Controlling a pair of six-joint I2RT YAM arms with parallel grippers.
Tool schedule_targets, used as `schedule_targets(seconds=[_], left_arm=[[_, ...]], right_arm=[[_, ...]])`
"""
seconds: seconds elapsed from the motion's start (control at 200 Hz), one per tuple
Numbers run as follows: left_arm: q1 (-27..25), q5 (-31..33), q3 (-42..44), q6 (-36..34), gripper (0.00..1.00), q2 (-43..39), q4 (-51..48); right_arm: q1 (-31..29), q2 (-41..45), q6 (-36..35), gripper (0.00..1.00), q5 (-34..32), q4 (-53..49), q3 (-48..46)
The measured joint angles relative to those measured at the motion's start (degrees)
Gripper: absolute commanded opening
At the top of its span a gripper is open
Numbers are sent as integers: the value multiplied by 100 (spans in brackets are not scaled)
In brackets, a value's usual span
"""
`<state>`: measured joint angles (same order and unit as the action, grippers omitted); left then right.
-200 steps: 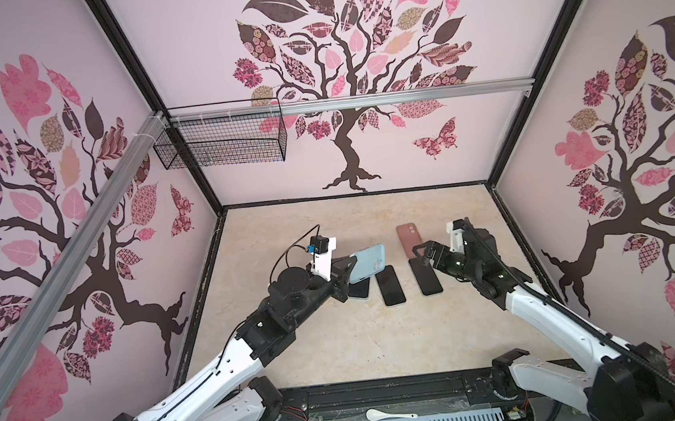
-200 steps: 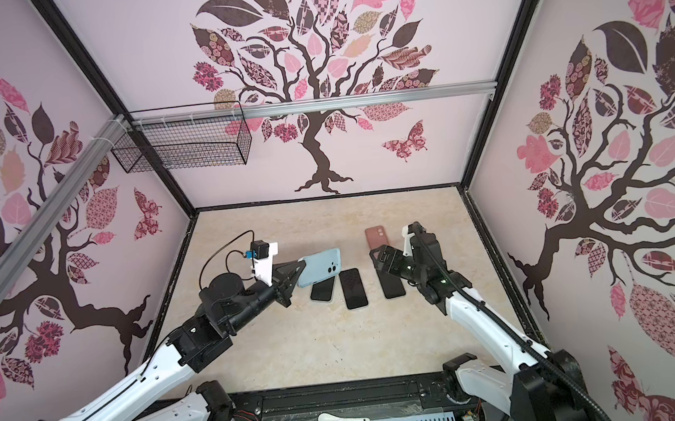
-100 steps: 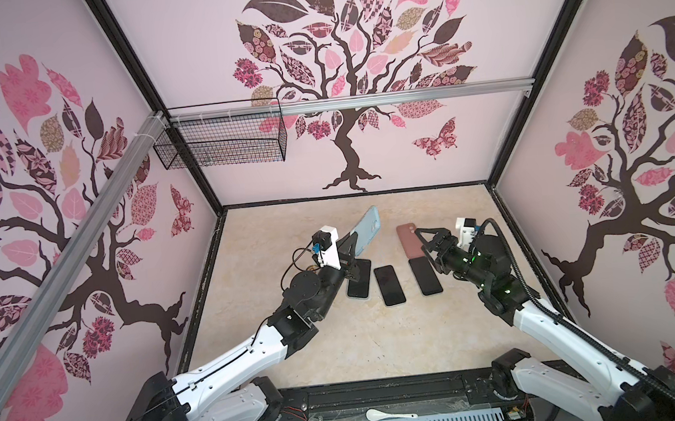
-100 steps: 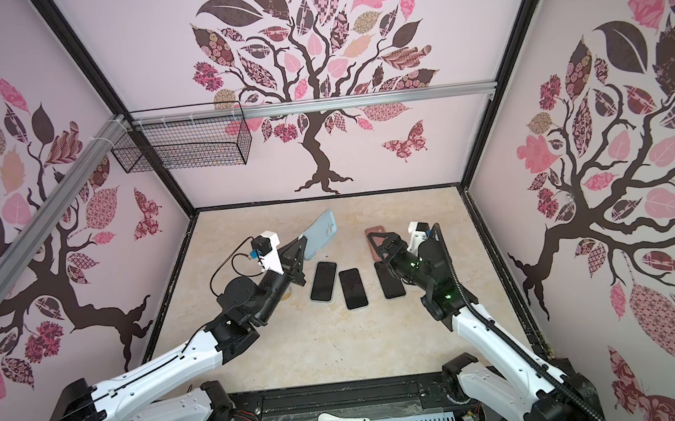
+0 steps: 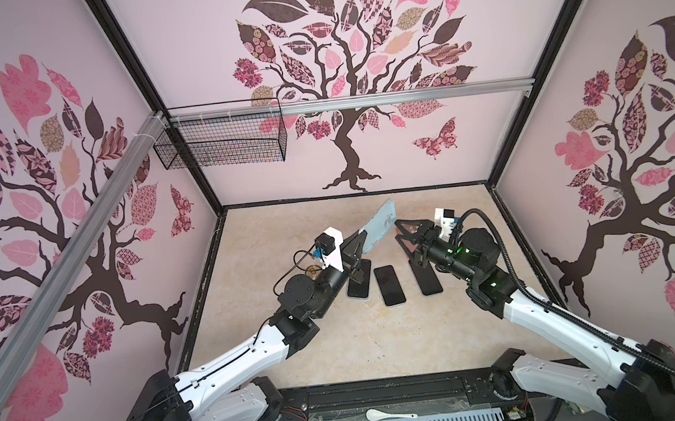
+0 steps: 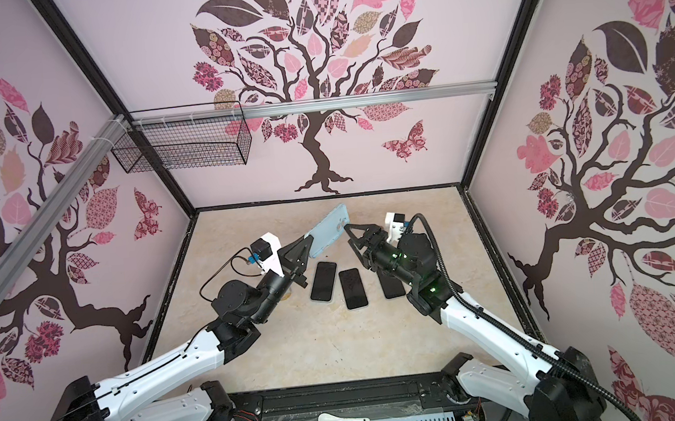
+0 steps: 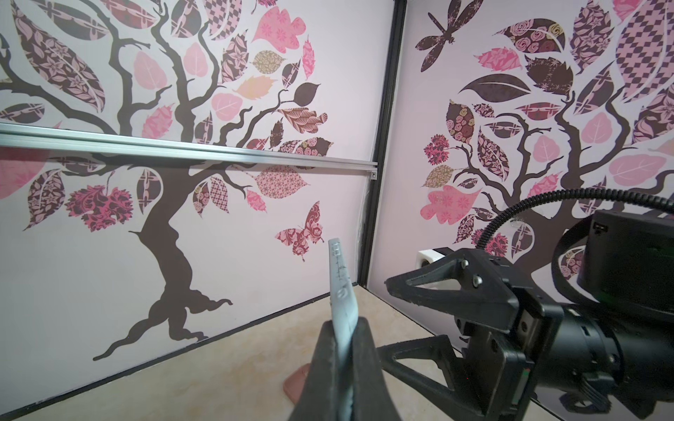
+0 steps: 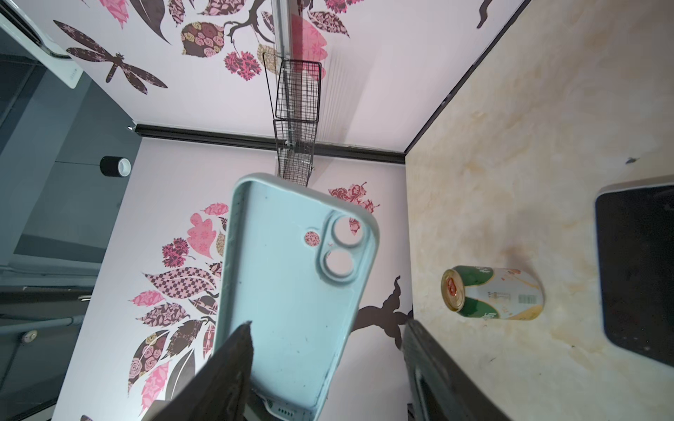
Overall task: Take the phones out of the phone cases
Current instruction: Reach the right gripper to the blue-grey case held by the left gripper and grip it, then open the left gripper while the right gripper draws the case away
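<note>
Pale pink walls [image 5: 405, 151] printed with dark trees and pink leaves enclose a beige marbled tabletop [image 5: 339, 344], and a black wire basket [image 5: 221, 144] hangs from a rail at the upper left of both top views.

Near the centre of both top views, the left gripper [image 5: 358, 243] is clenched on the lower end of a light blue silicone phone case [image 5: 379, 226], which it holds tilted in the air above the tabletop. The left wrist view shows the case [image 7: 341, 291] edge-on, pinched between the two dark fingers [image 7: 324, 364].

In the right wrist view the case [image 8: 291, 291] shows its hollow inside, and the wall pattern is visible through the camera cut-outs, so no phone sits in it.

Just right of the case in both top views, the right gripper [image 5: 396, 230] faces it with its jaws spread and nothing between them. A small gap separates its tips from the case.

Three black slab phones lie flat, screens up, in a row on the tabletop below the case: one at centre left [image 5: 359, 278], one in the middle [image 5: 389, 285], and one partly under the right gripper [image 5: 427, 278].

At the right of the right wrist view, a green and white drink can [image 8: 492, 291] stands upright on the tabletop.
</note>
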<state>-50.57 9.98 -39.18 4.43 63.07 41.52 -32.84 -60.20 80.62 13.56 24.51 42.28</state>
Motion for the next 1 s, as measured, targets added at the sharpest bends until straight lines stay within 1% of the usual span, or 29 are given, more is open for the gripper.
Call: schedule_targets(seconds=[0.155,0.24,0.555,0.835,0.91,0.99,1.0], left_arm=[[0,-125,0,-35,0,24,-2],[0,-164,0,-66,0,26,-2],[0,-286,0,-129,0,42,-9],[0,-295,0,-146,0,39,-2],[0,-295,-2,-144,0,39,0],[-2,-251,-2,-107,0,39,-50],[-2,-254,-4,-101,4,42,-59]], right_arm=[[-201,-138,74,54,-57,-4,20],[-225,-146,79,48,-98,-20,22],[-234,-350,175,28,-138,-24,87],[-234,-428,181,8,-133,-37,155],[-232,-439,160,0,-127,-52,155],[-232,-481,170,0,-111,-66,157],[-232,-485,170,0,-111,-63,157]])
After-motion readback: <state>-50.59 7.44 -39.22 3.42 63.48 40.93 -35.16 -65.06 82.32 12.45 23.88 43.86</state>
